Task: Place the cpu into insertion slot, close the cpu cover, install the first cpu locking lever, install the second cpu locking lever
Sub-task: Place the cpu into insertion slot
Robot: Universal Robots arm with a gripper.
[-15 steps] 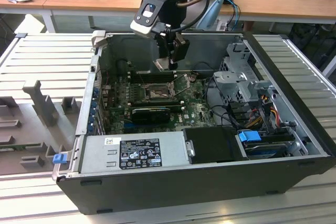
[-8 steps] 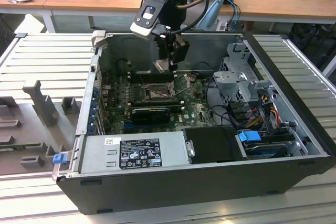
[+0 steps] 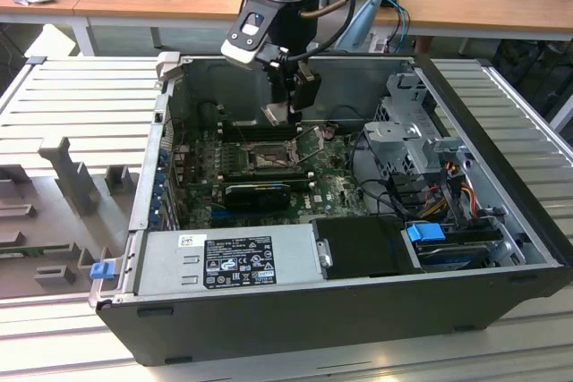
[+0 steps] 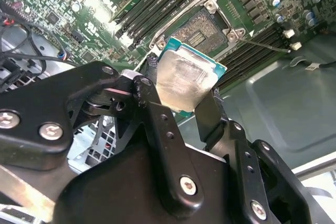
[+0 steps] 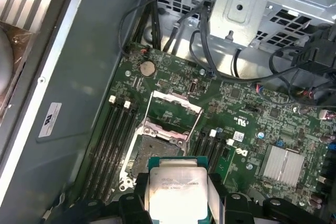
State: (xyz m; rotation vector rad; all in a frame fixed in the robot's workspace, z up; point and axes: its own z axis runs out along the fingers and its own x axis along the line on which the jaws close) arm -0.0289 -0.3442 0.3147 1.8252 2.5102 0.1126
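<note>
While pinched between the jaws, cpu [image 4: 185, 81] raised, near insertion slot [image 4: 202, 29]

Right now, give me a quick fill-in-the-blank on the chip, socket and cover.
1. The gripper is ____ on the chip.
2. The chip hangs ____ the socket, not seated in it.
3. The socket's metal cover is swung ____, leaving the pin field exposed.

Missing words: shut; above; open.
</note>
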